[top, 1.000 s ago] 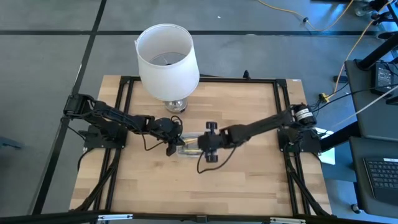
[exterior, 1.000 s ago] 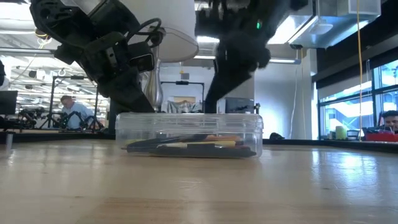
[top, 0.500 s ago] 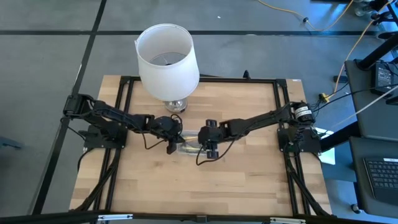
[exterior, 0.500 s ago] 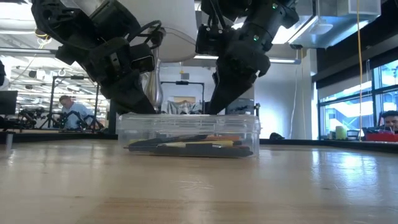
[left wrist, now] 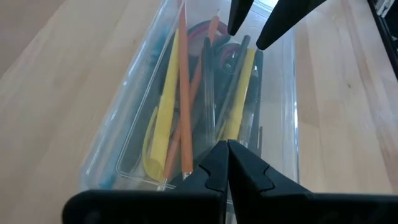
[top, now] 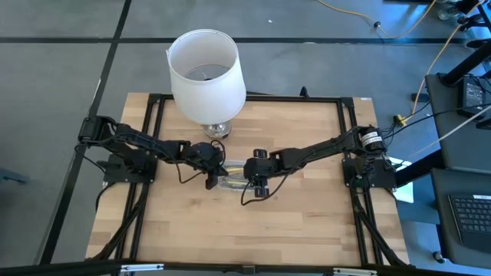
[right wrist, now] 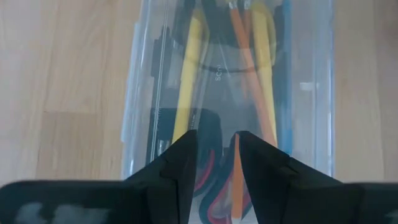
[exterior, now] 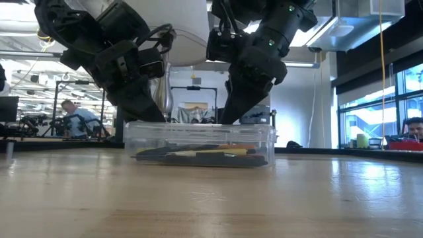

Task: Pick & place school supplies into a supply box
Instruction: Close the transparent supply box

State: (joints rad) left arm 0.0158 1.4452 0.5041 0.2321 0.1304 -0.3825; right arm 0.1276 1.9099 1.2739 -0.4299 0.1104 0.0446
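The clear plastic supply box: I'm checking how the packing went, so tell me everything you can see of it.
The small shallow clear plastic supply box is a long rectangle with see-through walls and a raised rim, lying flat near the middle of the wooden table. A clear lid is on it. Inside lie yellow, orange and dark pencils and pens lengthwise, with red scissor handles at one end. The shut left gripper and the open right gripper hang over opposite ends; contact can't be told.

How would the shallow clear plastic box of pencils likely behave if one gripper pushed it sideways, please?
The shallow clear plastic box sits low and wide on the smooth wooden table, so it would probably slide, not tip. Its thin walls suggest lightness. The loose pencils inside may shift.
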